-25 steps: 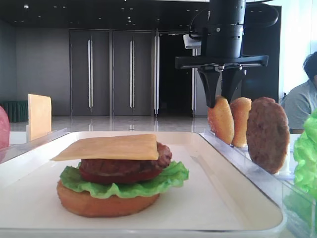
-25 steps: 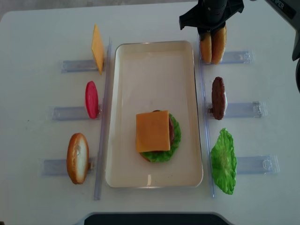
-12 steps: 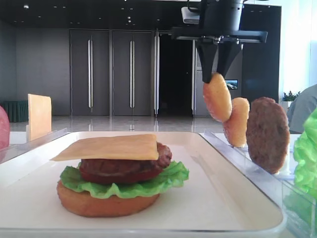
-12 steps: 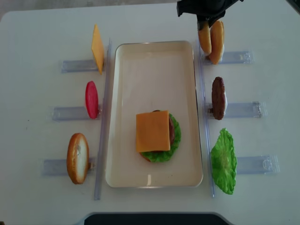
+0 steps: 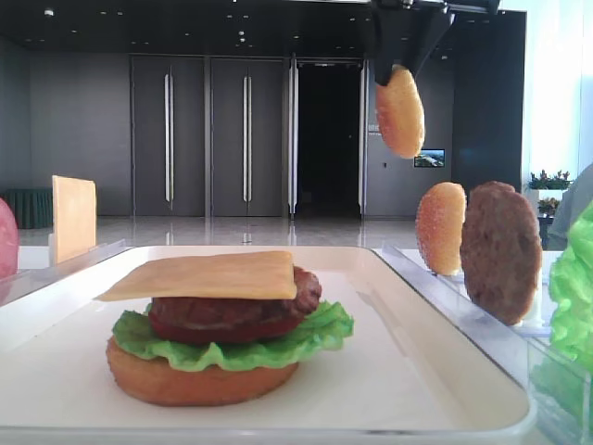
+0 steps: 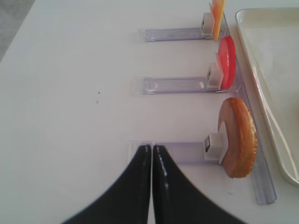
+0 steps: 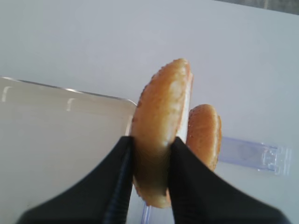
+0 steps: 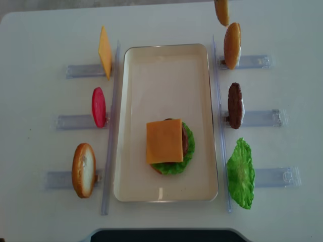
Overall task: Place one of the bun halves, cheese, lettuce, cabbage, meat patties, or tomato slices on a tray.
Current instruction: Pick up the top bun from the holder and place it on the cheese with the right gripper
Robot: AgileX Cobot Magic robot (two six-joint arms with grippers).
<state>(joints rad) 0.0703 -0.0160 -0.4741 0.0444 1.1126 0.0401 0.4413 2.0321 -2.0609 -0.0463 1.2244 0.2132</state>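
Note:
My right gripper [image 7: 152,142] is shut on a golden-tan domed bun half [image 7: 163,107], held on edge in the air above the table's far right. The same bun half [image 5: 400,111] hangs high above the tray's far right corner, and only its lower part [image 8: 221,11] shows from overhead. A second bun half [image 8: 232,45] stands in the clear rack below it. The white tray [image 8: 166,75] carries a stack of bottom bun [image 5: 199,385], lettuce [image 5: 232,348], dark red layer and cheese [image 8: 164,141]. My left gripper [image 6: 152,148] is shut and empty over the left table.
Right of the tray stand clear racks with a meat patty [image 8: 234,105] and lettuce [image 8: 240,174]. Left of the tray, racks hold a cheese slice [image 8: 105,52], a tomato slice [image 8: 98,107] and a bun [image 8: 84,170]. Long clear rails flank the tray.
My right gripper has risen with the bun half out of its rack, leaving the other bun half standing there. The left arm has not moved.

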